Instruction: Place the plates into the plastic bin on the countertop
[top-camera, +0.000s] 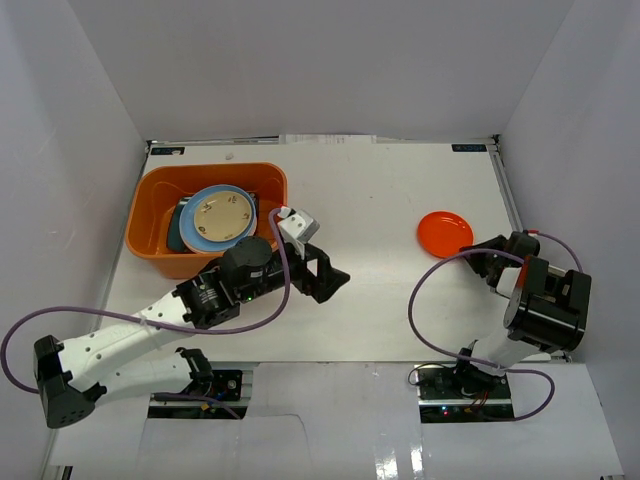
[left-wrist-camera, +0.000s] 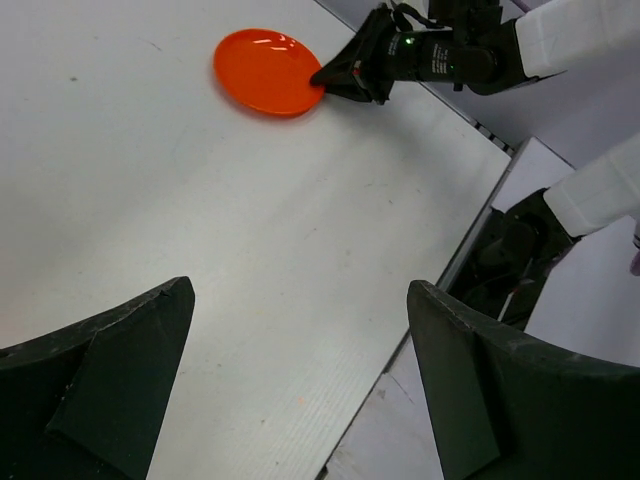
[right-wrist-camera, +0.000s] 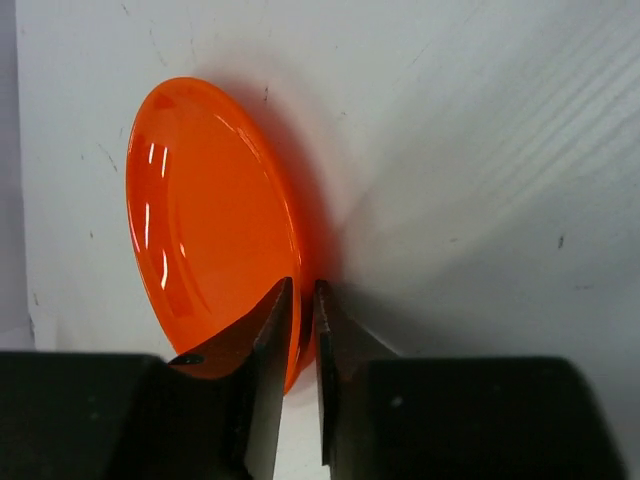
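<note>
An orange plate lies on the white countertop at the right. My right gripper is shut on its near rim; in the right wrist view the fingers pinch the rim of the plate. The orange plastic bin stands at the back left and holds a cream plate on top of a blue plate and a teal one. My left gripper is open and empty over the countertop just right of the bin. The left wrist view shows the plate and the right gripper.
White walls enclose the countertop on three sides. The middle of the countertop lies under my left gripper. Purple cables loop from both arms. A white block on the left wrist sits beside the bin's right corner.
</note>
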